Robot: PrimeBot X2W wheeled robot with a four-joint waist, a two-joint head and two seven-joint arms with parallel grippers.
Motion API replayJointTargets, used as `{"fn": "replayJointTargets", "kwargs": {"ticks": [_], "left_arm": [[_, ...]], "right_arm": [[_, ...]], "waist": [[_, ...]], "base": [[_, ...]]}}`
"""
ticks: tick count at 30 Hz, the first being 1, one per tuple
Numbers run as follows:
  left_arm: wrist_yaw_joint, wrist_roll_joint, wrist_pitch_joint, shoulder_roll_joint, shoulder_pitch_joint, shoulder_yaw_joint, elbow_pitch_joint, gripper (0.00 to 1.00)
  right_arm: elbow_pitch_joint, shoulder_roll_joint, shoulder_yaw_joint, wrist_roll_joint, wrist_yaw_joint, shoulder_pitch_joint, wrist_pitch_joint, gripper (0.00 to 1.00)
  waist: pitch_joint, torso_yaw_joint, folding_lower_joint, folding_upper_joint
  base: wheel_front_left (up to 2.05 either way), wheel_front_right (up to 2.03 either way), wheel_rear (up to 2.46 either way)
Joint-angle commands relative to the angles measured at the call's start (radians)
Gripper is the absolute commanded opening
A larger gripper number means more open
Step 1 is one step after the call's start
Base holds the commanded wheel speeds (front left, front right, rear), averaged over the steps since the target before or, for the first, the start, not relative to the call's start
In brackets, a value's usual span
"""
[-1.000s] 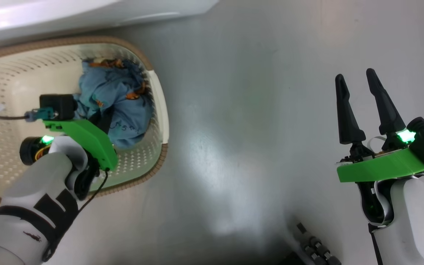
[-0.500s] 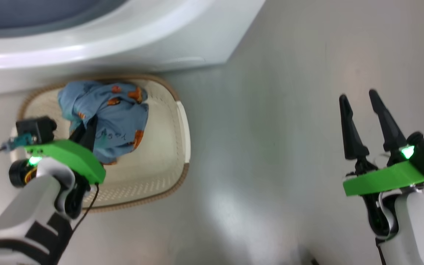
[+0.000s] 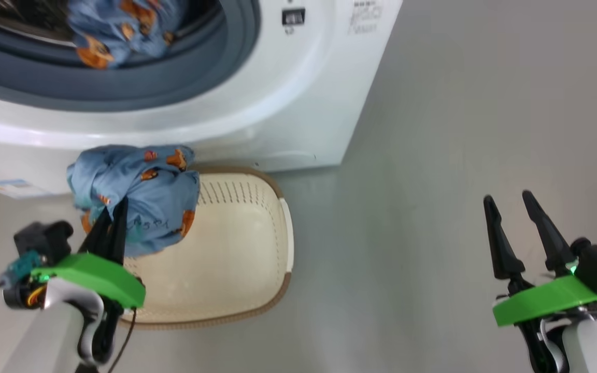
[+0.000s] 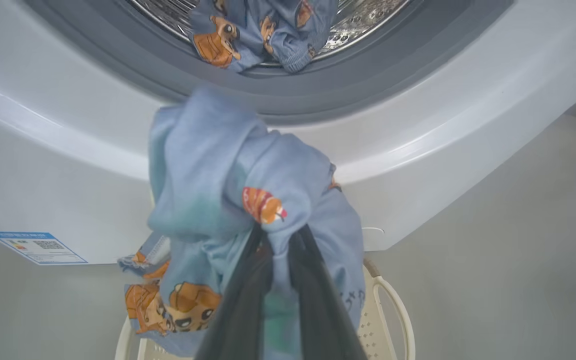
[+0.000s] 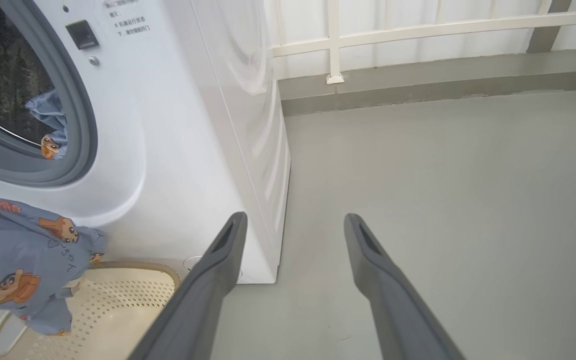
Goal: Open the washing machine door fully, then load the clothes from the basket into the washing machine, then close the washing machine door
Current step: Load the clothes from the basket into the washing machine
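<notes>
**A:** What could go wrong here?

**B:** The left gripper [image 3: 115,217] is clamped on a thin fold of one garment [image 3: 143,191], held above the basket [image 3: 241,259]. Loose cloth could snag the grey ring [image 3: 174,88] of the washing machine [image 3: 303,77] and drop.

**A:** Counts?

**B:** Two garments; the second garment [image 3: 112,31] lies in the drum. One basket, seemingly empty. The right gripper [image 3: 507,199] is spread wide, holding nothing.

You see your right gripper [image 5: 294,217] spread wide over the grey floor [image 5: 443,175]; left of it stands the washing machine [image 5: 178,150], with a bear-print garment [image 5: 18,260] farther left (basket [image 5: 118,305] just below it).
</notes>
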Motion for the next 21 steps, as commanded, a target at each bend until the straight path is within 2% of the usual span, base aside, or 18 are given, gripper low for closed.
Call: {"fn": "replayJointTargets", "kwargs": {"ticks": [1, 9, 21], "left_arm": [[-0.001, 0.045, -0.007, 0.023, 0.041, 0.072, -0.059, 0.00], [-0.001, 0.185, -0.007, -0.028, 0.221, 0.229, -0.260, 0.00], [-0.001, 0.285, -0.007, -0.123, 0.489, 0.383, -0.516, 0.00]], "right_arm": [[-0.017, -0.013, 0.016, 0.004, 0.003, 0.035, -0.005, 1.00], [-0.013, -0.024, 0.009, 0.006, 0.003, 0.101, -0.005, 1.00], [-0.023, -0.032, -0.003, 0.014, 0.003, 0.168, -0.005, 1.00]], "waist": [[-0.094, 0.037, 0.0000, 0.0000], [-0.178, 0.052, 0.0000, 0.0000], [-0.231, 0.051, 0.0000, 0.0000]], "base": [[0.00, 0.00, 0.00], [0.00, 0.00, 0.00], [0.00, 0.00, 0.00]]}}
